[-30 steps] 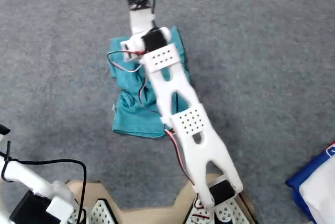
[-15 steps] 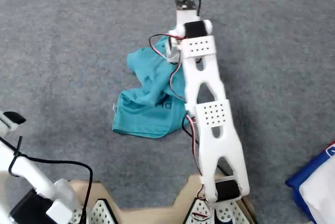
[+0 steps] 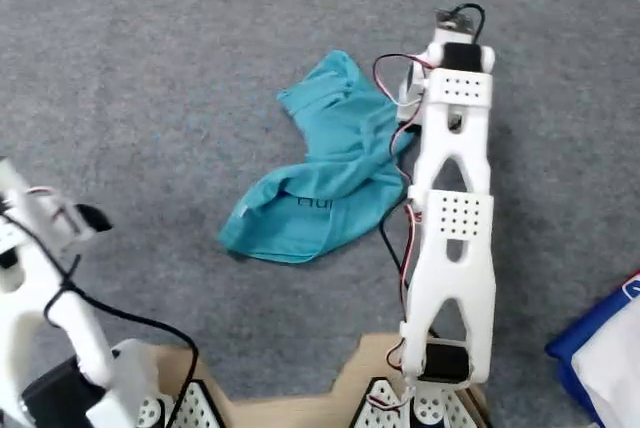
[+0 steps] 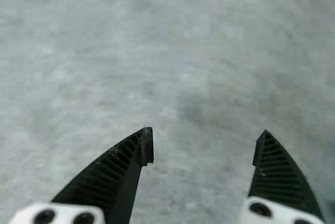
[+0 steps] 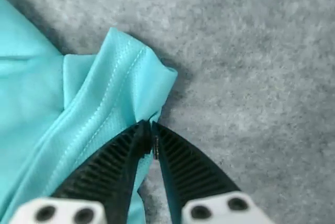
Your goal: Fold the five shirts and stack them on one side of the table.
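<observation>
My right claw [image 5: 151,132] pinches the edge of the teal shirt [image 5: 63,93]; my left claw [image 4: 204,143] is open over the grey table [image 4: 157,51].

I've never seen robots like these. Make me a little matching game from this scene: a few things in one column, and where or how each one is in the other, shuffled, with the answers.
Things:
1. left gripper
2. right gripper
3. teal shirt
4. blue and white object

Place or state:
a. shut on a cloth edge
b. at the high view's lower right corner
c. open over the bare grey table
d. crumpled, mid-table

Pairs: 1-c, 2-a, 3-d, 4-b
</observation>
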Robot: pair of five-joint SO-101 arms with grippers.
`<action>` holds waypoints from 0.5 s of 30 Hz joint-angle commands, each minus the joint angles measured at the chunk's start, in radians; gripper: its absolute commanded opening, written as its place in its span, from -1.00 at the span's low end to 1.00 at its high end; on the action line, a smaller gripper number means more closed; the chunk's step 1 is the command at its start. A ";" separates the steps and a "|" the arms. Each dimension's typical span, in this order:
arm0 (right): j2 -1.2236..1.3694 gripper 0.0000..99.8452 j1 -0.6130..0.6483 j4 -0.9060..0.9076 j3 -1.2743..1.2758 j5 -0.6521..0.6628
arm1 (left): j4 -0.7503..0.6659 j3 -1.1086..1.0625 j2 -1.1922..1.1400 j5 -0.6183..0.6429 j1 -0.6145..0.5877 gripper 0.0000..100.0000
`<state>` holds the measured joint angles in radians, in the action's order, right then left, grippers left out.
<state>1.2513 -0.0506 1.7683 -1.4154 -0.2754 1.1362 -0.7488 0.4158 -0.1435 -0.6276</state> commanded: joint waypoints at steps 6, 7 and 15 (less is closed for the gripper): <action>0.038 -0.99 -0.002 -0.100 -0.048 0.002 | -0.003 0.011 0.013 -0.003 0.566 -0.38; 0.058 -0.99 -0.005 -0.114 -0.064 0.002 | -0.003 0.014 0.010 -0.003 0.628 -0.38; 0.168 -0.99 -0.056 -0.123 -0.248 0.002 | -0.026 0.005 0.002 -0.167 0.810 -0.38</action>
<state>1.4093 -0.0706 1.6671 -1.5858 -0.2754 1.1316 -0.7503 0.4158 -0.2110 0.1565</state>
